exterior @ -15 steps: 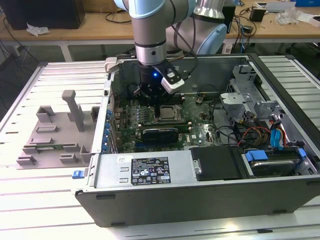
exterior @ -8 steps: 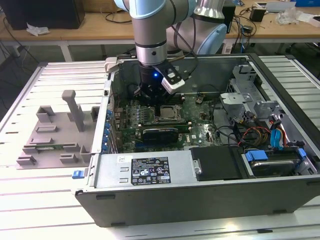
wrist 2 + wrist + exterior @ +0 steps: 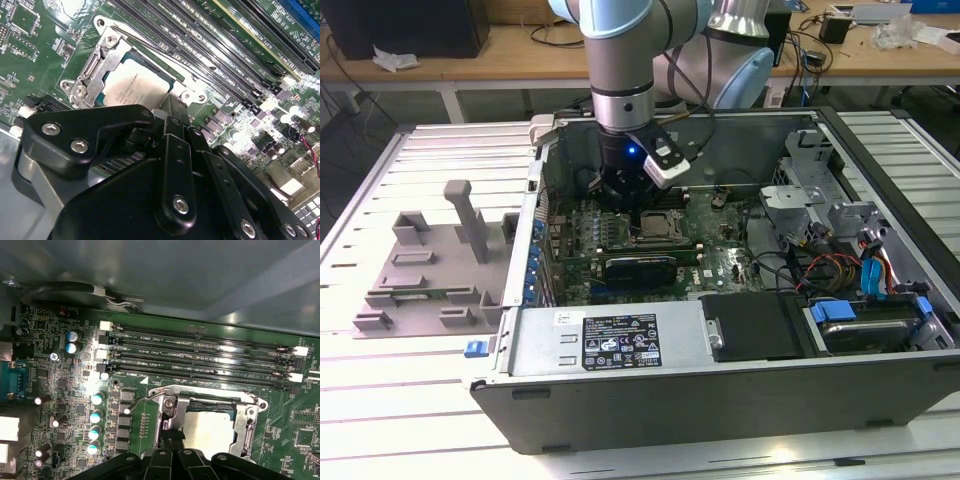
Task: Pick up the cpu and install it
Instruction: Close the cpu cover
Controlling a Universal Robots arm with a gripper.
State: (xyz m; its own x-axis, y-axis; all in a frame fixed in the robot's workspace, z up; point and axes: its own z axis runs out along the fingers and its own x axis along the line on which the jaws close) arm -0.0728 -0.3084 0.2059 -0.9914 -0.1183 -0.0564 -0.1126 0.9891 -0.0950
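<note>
Even room light, shadowed case (image 3: 670, 400) interior, hot white glare on the motherboard (image 3: 250, 120) in the second wrist view

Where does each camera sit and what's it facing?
Exterior view: off the arm, raised, looking down into the PC case; shows the arm and tool over the motherboard.
First wrist view: on the wrist, facing the socket frame and memory slots; tool linkages show.
Second wrist view: on the wrist, looking past the tool's body at the same frame.
Shared: both wrist views show the cpu in that frame.
</note>
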